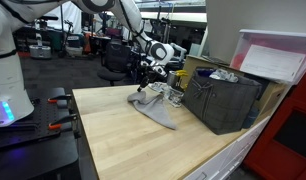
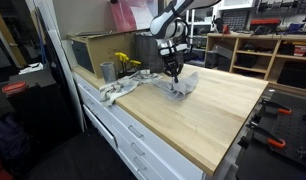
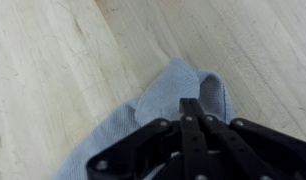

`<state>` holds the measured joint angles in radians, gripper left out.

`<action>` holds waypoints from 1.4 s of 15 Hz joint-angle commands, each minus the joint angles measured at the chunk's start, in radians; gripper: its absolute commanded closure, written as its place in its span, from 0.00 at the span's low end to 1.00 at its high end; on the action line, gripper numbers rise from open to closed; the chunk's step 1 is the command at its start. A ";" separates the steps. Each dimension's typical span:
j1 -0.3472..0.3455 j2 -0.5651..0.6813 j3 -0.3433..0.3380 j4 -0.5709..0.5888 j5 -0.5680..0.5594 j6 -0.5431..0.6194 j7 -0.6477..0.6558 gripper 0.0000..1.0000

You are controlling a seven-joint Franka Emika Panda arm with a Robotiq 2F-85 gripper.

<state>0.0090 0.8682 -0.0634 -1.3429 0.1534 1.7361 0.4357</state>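
Wrist view: cloth [image 3: 173,100] pinched between closed fingers [image 3: 193,122].

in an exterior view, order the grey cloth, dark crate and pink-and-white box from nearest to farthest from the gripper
1. grey cloth, right under the gripper, at its jaws
2. dark crate, on the table off to the side
3. pink-and-white box, raised behind the crate
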 commanded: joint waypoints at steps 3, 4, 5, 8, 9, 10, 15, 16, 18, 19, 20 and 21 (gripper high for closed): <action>-0.005 -0.017 0.023 0.028 0.031 -0.057 -0.026 1.00; -0.002 -0.021 0.032 0.027 0.035 -0.059 -0.040 1.00; 0.000 -0.022 0.040 0.028 0.036 -0.059 -0.055 1.00; 0.004 -0.035 0.081 0.025 0.043 -0.060 -0.136 1.00; 0.006 -0.039 0.096 0.024 0.045 -0.057 -0.174 1.00; 0.008 -0.044 0.110 0.022 0.044 -0.051 -0.218 1.00; 0.025 -0.066 0.160 0.018 0.020 -0.042 -0.410 1.00; 0.028 -0.067 0.167 0.021 0.019 -0.045 -0.444 1.00; 0.039 -0.067 0.183 0.034 0.014 -0.055 -0.502 1.00; 0.048 -0.065 0.188 0.043 0.004 -0.063 -0.529 1.00; 0.051 -0.068 0.193 0.046 0.000 -0.067 -0.551 0.74; 0.049 -0.072 0.198 0.048 0.001 -0.062 -0.575 0.73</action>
<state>0.0558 0.8194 0.1231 -1.3065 0.1676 1.7063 -0.0716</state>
